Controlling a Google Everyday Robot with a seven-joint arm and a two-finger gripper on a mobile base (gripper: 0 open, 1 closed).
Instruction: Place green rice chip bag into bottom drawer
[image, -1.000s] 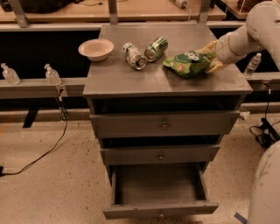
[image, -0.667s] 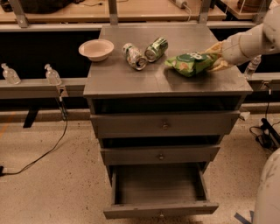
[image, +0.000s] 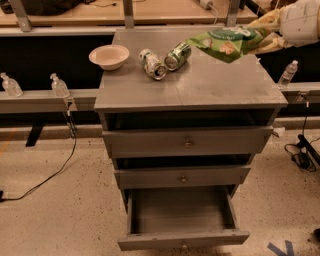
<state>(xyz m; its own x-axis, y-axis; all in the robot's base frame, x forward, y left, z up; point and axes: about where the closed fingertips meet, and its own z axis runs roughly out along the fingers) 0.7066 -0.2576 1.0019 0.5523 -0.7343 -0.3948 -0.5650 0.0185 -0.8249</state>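
Gripper: the gripper (image: 263, 35) is hovering at the upper right, above the rear right corner of the cabinet top (image: 200, 87), its pale fingers clamping down on the bag's right end.
Green rice chip bag: the green rice chip bag (image: 225, 42) is hanging clear of the cabinet top, sticking out leftward from the gripper and tilting a little down toward the front.
Bottom drawer: the bottom drawer (image: 180, 212) is standing pulled out, well below and in front of the bag, its grey inside showing.
Upper drawers: the top drawer (image: 187, 143) and the middle drawer (image: 182, 177) are sitting slightly ajar.
Cabinet top: two crushed cans (image: 152, 64) are lying side by side left of the bag, and a pale bowl (image: 109, 56) is sitting further left.
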